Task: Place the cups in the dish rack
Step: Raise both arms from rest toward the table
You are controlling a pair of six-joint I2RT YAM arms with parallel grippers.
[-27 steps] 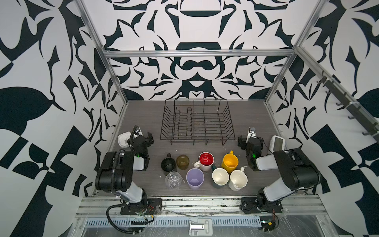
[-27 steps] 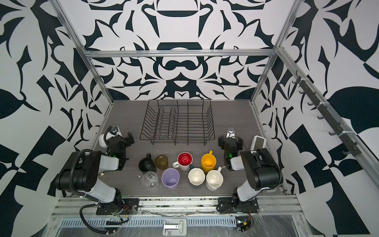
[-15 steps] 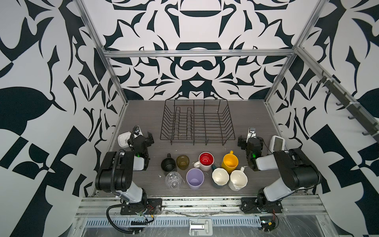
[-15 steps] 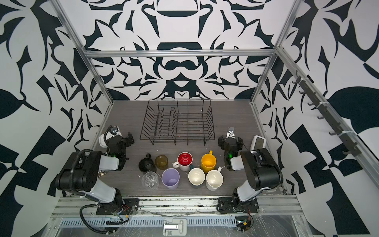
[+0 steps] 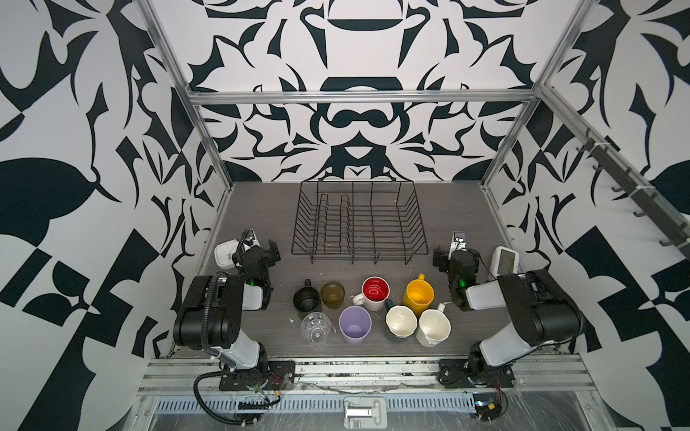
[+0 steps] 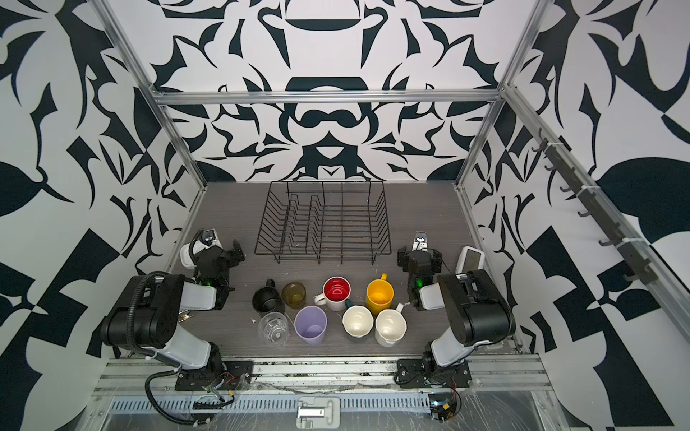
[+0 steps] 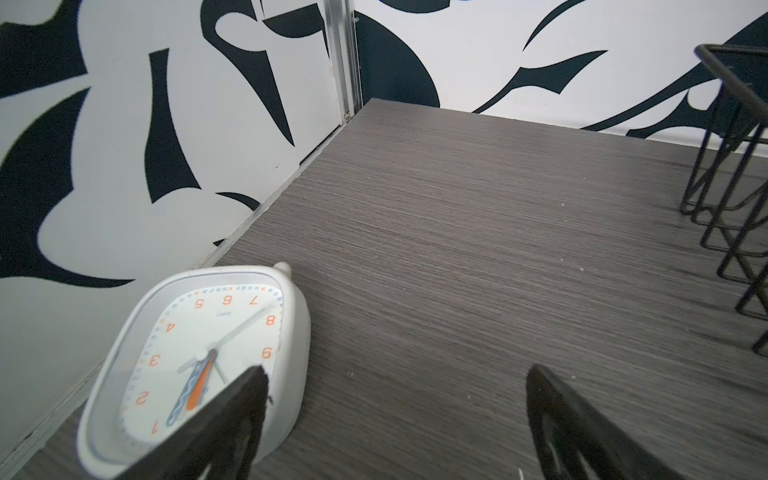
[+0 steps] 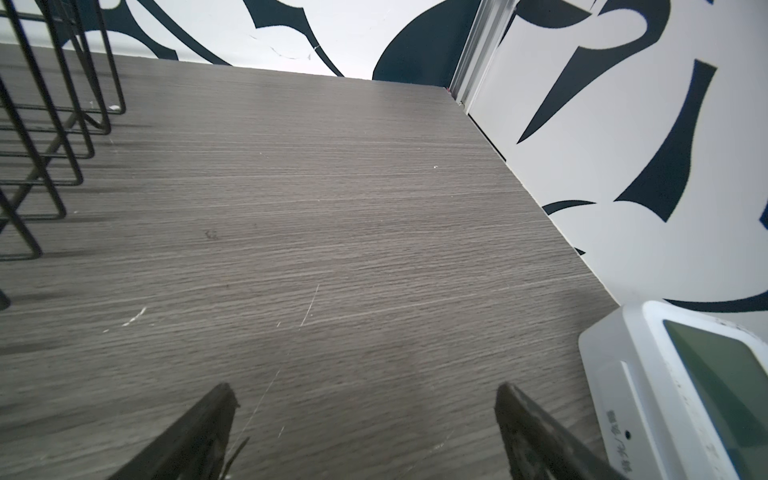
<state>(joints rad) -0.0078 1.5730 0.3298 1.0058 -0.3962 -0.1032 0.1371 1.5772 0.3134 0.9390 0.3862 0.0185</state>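
Wrist views showed my left gripper [image 7: 395, 370] and right gripper [image 8: 365, 386] gaping, empty; rack [image 5: 359, 253] bare, black mug [image 5: 307, 298] seemed next

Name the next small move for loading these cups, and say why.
Probably swing the right gripper round toward the yellow mug. It and the left gripper are open and empty, each off to one side of the dish rack, which holds nothing. All the cups stand upright on the table in front of the rack, and the yellow mug looks nearest that gripper.
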